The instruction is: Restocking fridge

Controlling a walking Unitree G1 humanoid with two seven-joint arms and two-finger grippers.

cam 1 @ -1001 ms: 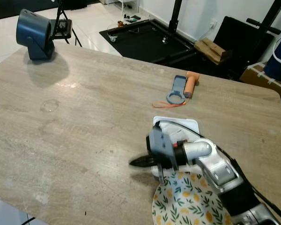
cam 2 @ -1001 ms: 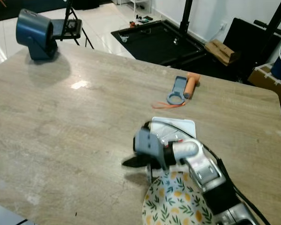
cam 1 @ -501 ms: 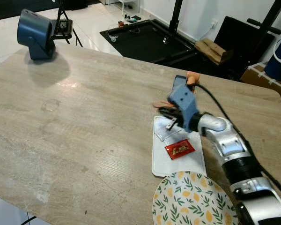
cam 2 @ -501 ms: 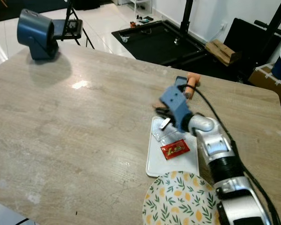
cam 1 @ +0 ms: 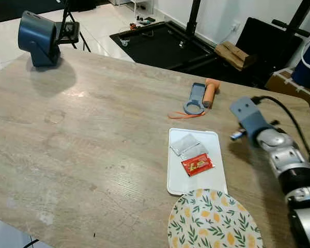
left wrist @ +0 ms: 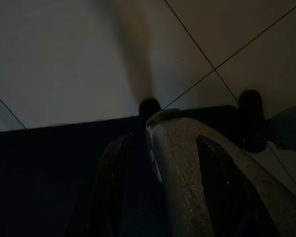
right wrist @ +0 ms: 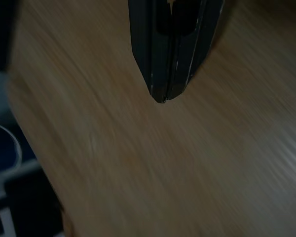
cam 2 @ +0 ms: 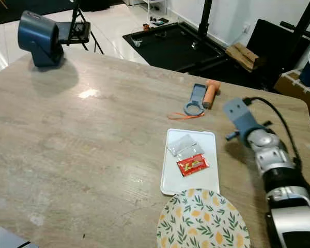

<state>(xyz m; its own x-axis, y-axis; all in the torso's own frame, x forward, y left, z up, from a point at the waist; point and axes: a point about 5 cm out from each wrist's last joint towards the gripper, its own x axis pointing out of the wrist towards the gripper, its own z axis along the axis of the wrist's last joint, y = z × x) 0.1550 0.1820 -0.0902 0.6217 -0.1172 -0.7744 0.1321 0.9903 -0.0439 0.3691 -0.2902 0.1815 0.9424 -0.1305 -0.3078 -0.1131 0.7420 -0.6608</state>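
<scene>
A beige wood-grain table (cam 2: 82, 139) fills most of the frame. At centre right lies a white rectangular tray (cam 2: 191, 178) holding 2 clear sachets (cam 2: 182, 145) and 1 red sachet (cam 2: 192, 164). A round plate with a yellow lemon and green leaf pattern (cam 2: 202, 219) overlaps the tray's lower edge. At right, a silver robot arm (cam 2: 271, 170) reaches up from the lower right corner. A dark blue device (cam 2: 39, 37) sits at upper left.

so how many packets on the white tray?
3. Two clear packets lie side by side at the far half of the white tray; the red packet lies just nearer, mid-tray. None looks hidden.
</scene>
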